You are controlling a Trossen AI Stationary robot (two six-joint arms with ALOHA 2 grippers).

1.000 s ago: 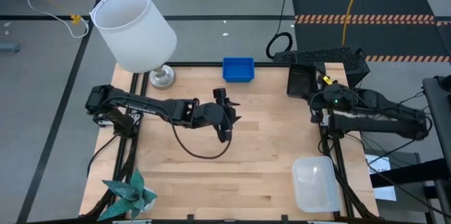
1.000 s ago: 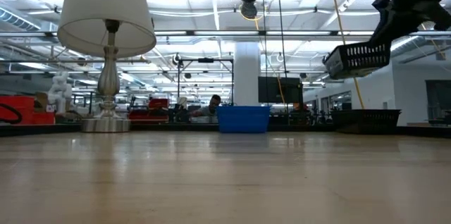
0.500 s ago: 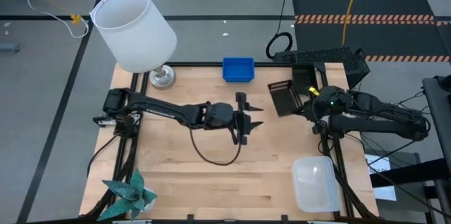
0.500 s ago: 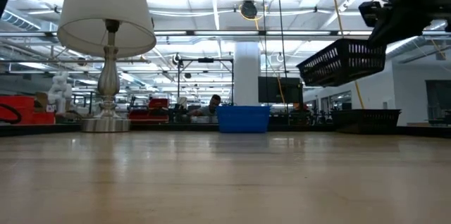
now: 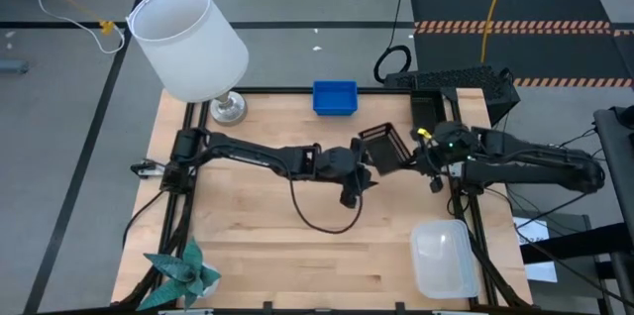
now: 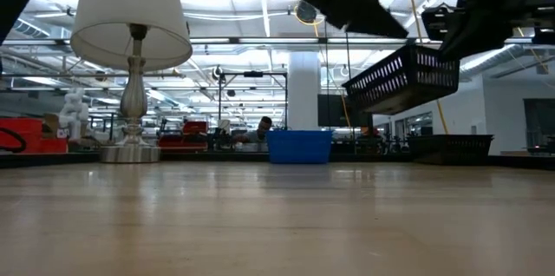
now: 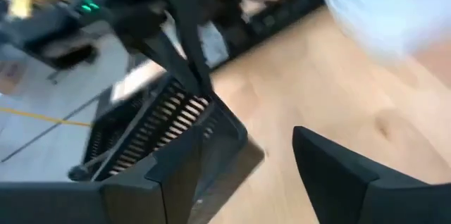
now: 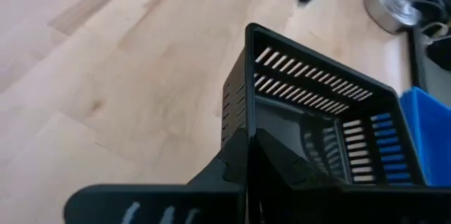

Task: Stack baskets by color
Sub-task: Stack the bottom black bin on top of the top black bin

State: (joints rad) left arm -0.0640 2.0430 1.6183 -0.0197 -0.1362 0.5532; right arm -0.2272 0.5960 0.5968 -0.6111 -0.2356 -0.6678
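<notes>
1 black slotted basket (image 5: 384, 147) hangs in the air above the middle of the table (image 5: 258, 246), tilted, pinched at 1 rim by the right gripper (image 5: 418, 153), whose fingers are clamped on the wall. The left gripper (image 5: 362, 168) reaches in from the opposite side, its 2 fingers (image 7: 345, 178) spread apart with the basket's near edge just in front of them; whether they touch it cannot be told. A 2nd black basket (image 5: 426, 112) sits at the table's far right corner. 1 bright blue basket (image 5: 335, 97) rests at the far edge, near the middle. 1 clear basket (image 5: 443, 258) lies at the near right corner. Totals: 2 black, 1 blue, 1 clear. 1 white lamp (image 5: 190, 43) stands at the far left corner; 1 teal paper plant (image 5: 182, 270) occupies the near left corner.
</notes>
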